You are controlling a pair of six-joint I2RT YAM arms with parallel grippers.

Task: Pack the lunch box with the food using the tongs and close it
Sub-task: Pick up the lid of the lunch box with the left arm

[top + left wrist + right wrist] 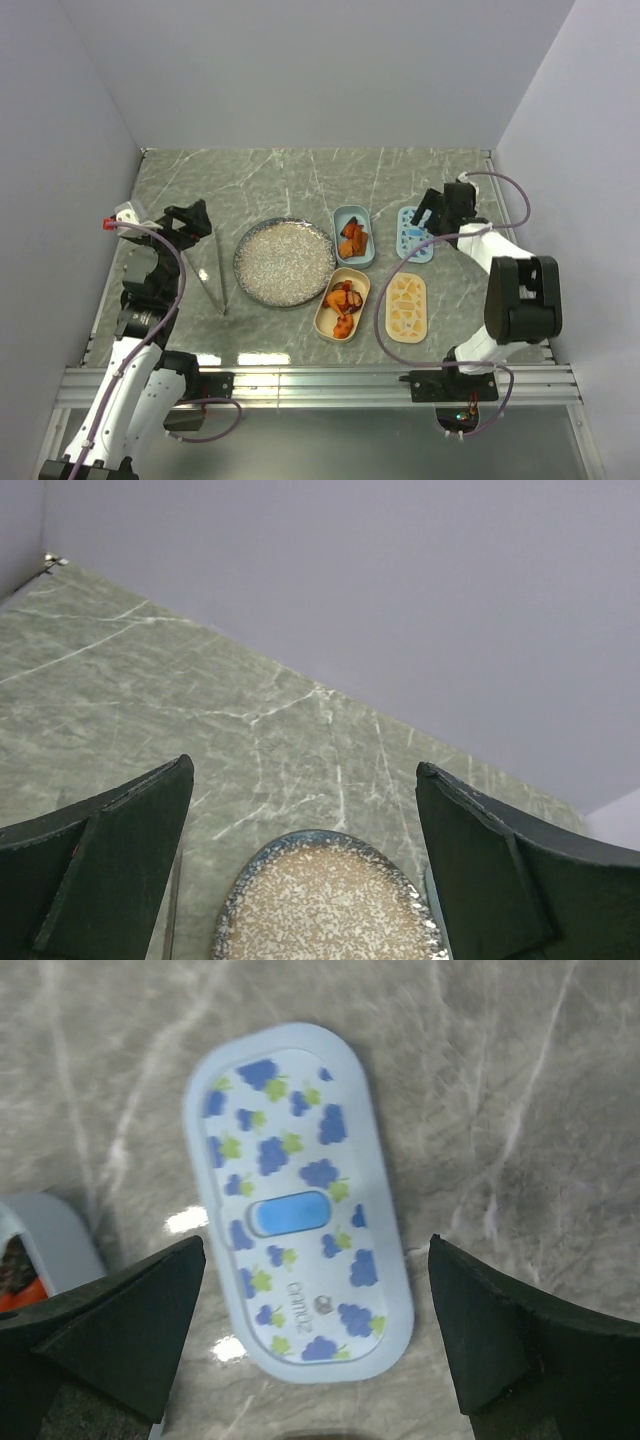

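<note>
Bench (pixel 300 175) with a grey-green marbled top. At the far left, left gripper (pixel 197 222) with jaws spread wide, gripping nothing, aimed across at the plate. Just right of it, metal tongs (pixel 221 275) flat on the bench in a narrow V, untouched, joined end toward the near edge. Next, round speckled plate (pixel 285 262), bare. Right of the plate, two open oval tubs: blue tub (pixel 350 215) farther back, tan tub (pixel 360 280) nearer, almost touching end to end, both holding the food (pixel 342 300), orange, reddish and dark chunks. Further right, tan lid (pixel 406 308) flat beside the tan tub, and blue lid (pixel 295 1205) with a berry print beside the blue tub. Directly above that blue lid, right gripper (pixel 318 1245), jaws fully apart, nothing held.
</note>
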